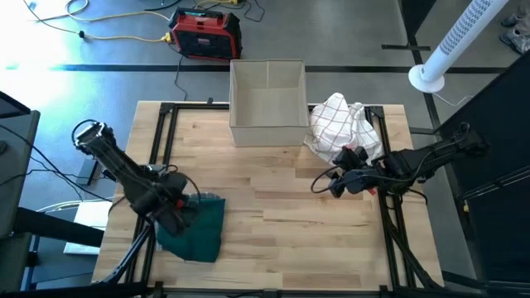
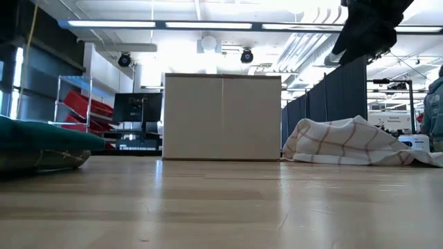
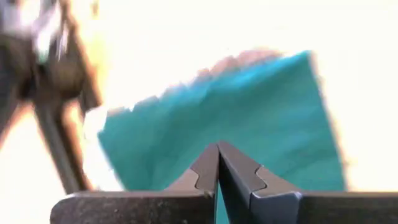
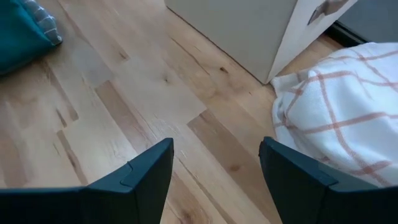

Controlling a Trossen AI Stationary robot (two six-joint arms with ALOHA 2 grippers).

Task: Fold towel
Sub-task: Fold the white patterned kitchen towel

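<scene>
Two grippers, and they're doing opposite things. Left gripper [image 3: 217,163] is sitting with its jaws pinched together, fingertips meeting right over the teal towel [image 1: 199,225], though I can't tell if any cloth is actually caught between them. Right gripper [image 4: 214,165] is hanging with jaws spread wide and empty, hovering above bare wood. Using the cardboard box [image 1: 267,101] as the anchor: the teal towel is lying folded well away from it toward the left arm's front corner of the table [image 1: 273,240], while a white checked towel [image 1: 344,124] is heaped just beside the box. Left arm's clearly nearer; the right would be reaching across the table.
</scene>
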